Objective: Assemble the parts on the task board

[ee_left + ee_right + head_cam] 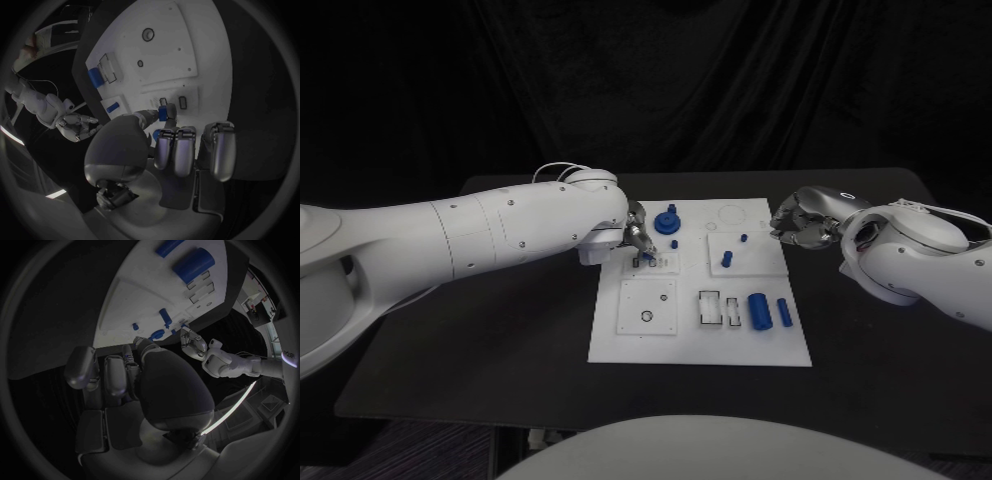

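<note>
The white task board (626, 340) lies in the middle of the black table. My left hand (635, 240) hovers over its far left plate and pinches a small blue piece (164, 114) between thumb and a finger, just above two small slots (182, 102). A blue gear-like part (669, 217) and a small blue peg (675, 243) stand close beside that hand. My right hand (805, 225) hangs at the board's far right edge, holding nothing, its fingers (116, 374) loosely apart. A blue peg (727, 259) stands between the hands.
A thick blue cylinder (759, 311) and a thin blue bar (785, 312) lie on the board's near right, beside two rectangular pockets (711, 305). The near left plate (648, 305) has a round hole. Black table surrounds the board on every side.
</note>
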You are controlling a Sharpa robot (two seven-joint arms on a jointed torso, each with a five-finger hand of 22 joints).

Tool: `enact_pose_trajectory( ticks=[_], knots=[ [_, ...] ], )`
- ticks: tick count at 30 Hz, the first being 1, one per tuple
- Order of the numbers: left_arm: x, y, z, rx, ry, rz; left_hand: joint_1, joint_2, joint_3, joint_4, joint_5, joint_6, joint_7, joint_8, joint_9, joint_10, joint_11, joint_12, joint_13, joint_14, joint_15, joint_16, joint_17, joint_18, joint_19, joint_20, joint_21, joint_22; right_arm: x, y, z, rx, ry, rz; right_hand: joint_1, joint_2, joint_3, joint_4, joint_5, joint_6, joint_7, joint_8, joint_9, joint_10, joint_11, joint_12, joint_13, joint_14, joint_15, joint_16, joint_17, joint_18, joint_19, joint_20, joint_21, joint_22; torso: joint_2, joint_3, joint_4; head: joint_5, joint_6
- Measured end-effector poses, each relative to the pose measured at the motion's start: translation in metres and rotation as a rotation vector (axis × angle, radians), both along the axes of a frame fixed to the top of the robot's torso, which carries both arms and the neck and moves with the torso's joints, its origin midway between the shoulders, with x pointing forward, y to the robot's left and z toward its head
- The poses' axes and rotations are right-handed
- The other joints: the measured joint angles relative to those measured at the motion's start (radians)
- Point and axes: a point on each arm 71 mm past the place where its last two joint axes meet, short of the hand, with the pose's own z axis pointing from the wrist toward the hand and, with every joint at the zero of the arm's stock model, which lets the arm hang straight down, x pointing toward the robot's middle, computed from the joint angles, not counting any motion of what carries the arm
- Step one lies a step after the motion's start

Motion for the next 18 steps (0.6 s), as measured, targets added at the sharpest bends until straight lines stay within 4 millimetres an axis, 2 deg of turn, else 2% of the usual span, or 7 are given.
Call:
enact_pose_trajectory(
  ticks=[6, 15, 18],
  knots=[
    [-0.0006, -0.0021, -0.0008, 0.004, 0.005, -0.008, -0.007, 0.001, 0.005, -0.005, 0.000, 0.004, -0.001, 0.000, 0.000, 0.000, 0.000, 0.000, 0.000, 0.000, 0.000, 0.000, 0.000, 0.000, 0.000, 0.000, 0.000, 0.000, 0.0000, 0.0006, 0.0000, 0.000, 0.000, 0.001, 0.000, 0.000, 0.000, 0.000, 0.000, 0.000, 0.000, 0.000, 0.000, 0.000, 0.000, 0.000, 0.000, 0.000, 0.000, 0.000, 0.000, 0.000, 0.000, 0.000, 0.000, 0.000, 0.000, -0.0004, 0.0011, -0.004, 0.000],
    [-0.0015, -0.0078, -0.0032, 0.007, 0.011, -0.018, -0.007, 0.001, 0.006, -0.006, -0.004, 0.003, -0.002, 0.000, 0.000, 0.000, 0.000, 0.000, 0.000, 0.000, 0.000, 0.000, 0.000, 0.000, 0.000, 0.000, 0.000, 0.000, 0.0006, 0.0021, -0.0001, 0.001, 0.000, 0.003, 0.000, 0.000, 0.000, 0.000, 0.000, 0.000, 0.000, 0.000, 0.000, 0.000, 0.000, 0.000, 0.000, 0.000, 0.000, 0.000, 0.000, 0.000, 0.000, 0.000, 0.000, 0.000, 0.001, -0.0008, 0.0003, 0.003, 0.000],
    [-0.0024, -0.0094, -0.0050, 0.008, 0.015, -0.022, -0.007, 0.001, 0.006, -0.006, -0.004, 0.002, -0.003, 0.000, 0.000, 0.000, 0.000, 0.000, 0.000, 0.000, 0.000, 0.000, 0.000, 0.000, 0.000, 0.000, 0.000, 0.000, 0.0006, 0.0023, -0.0001, 0.001, 0.000, 0.004, 0.000, 0.000, 0.000, 0.000, 0.000, 0.000, 0.000, 0.000, 0.000, 0.000, 0.000, 0.000, 0.000, 0.000, 0.000, 0.000, 0.000, 0.000, 0.000, 0.000, 0.000, 0.000, 0.001, -0.0008, -0.0002, 0.001, 0.000]
  ],
)
